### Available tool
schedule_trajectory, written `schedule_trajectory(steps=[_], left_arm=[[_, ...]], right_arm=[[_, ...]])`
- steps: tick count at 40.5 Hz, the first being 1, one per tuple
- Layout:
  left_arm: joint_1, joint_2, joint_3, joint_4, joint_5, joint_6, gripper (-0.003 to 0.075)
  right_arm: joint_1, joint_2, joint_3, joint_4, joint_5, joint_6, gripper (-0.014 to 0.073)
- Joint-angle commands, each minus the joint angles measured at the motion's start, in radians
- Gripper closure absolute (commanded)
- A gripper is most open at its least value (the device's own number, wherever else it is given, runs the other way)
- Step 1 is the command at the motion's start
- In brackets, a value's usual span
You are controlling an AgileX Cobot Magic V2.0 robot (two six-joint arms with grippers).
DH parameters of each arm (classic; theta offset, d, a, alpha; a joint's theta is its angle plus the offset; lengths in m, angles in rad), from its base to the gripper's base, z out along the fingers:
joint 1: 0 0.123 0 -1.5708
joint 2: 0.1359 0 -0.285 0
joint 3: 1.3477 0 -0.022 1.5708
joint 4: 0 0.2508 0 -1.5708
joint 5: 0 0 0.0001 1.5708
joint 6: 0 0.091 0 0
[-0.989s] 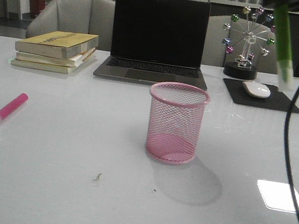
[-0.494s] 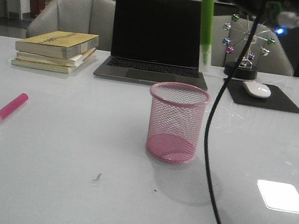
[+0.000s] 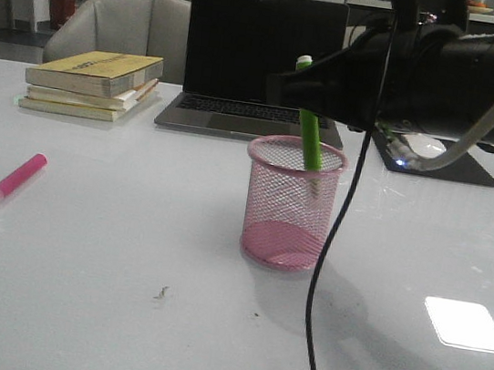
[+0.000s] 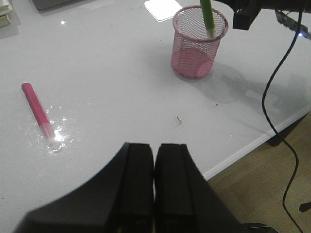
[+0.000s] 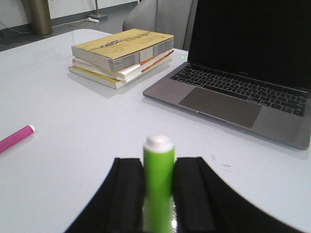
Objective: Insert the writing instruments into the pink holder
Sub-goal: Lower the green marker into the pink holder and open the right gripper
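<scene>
The pink holder [image 3: 289,203] stands mid-table, also in the left wrist view as the pink holder [image 4: 198,42]. My right gripper [image 3: 299,89] hangs just above its rim, shut on the green marker [image 3: 309,143], whose lower end dips inside the cup. In the right wrist view the green marker [image 5: 158,182] sits clamped between the fingers [image 5: 127,196] of my right gripper [image 5: 158,165]. The magenta marker [image 3: 9,185] lies flat on the table at the left, seen too as the magenta marker [image 4: 37,110]. My left gripper [image 4: 154,150] is shut and empty near the table's front edge.
A laptop [image 3: 261,63] stands behind the holder, a stack of books [image 3: 92,82] at the back left, a mouse on a black pad [image 3: 433,158] at the back right. A black cable [image 3: 324,279] droops from the right arm in front of the holder.
My right arm has swung left and come down with the green marker, from high at the right to above the holder; the marker's lower end is now inside the cup.
</scene>
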Motion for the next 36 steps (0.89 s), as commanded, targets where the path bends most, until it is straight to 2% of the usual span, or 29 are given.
schedule_trajectory(steps=[1,5,8,11,25,36], left_arm=[[-0.009,0.004,-0.031,-0.011,-0.073,-0.001,0.0591],[-0.009,0.004,-0.031,-0.011,-0.073,-0.001,0.0591],[-0.009,0.004,-0.031,-0.011,-0.073,-0.001,0.0591],[-0.009,0.004,-0.031,-0.011,-0.073,-0.001,0.0591],[-0.009,0.004,-0.031,-0.011,-0.073,-0.001,0.0591],[-0.009,0.004,-0.031,-0.011,-0.073,-0.001,0.0591]], right_arm=[[-0.002,-0.033,-0.023,-0.012,-0.089,-0.003,0.0213],[-0.002,-0.035,-0.023,-0.012,-0.109,-0.003,0.0145],[-0.002,-0.061,-0.023,-0.012,-0.117,-0.003,0.0144],[-0.002,-0.122,-0.023,-0.013,-0.062,-0.003,0.0144],[-0.007,-0.601,-0.023,-0.014,0.68,-0.004,0.0146],[-0.007,-0.934,-0.023,-0.017,1.081,-0.004,0.0146]])
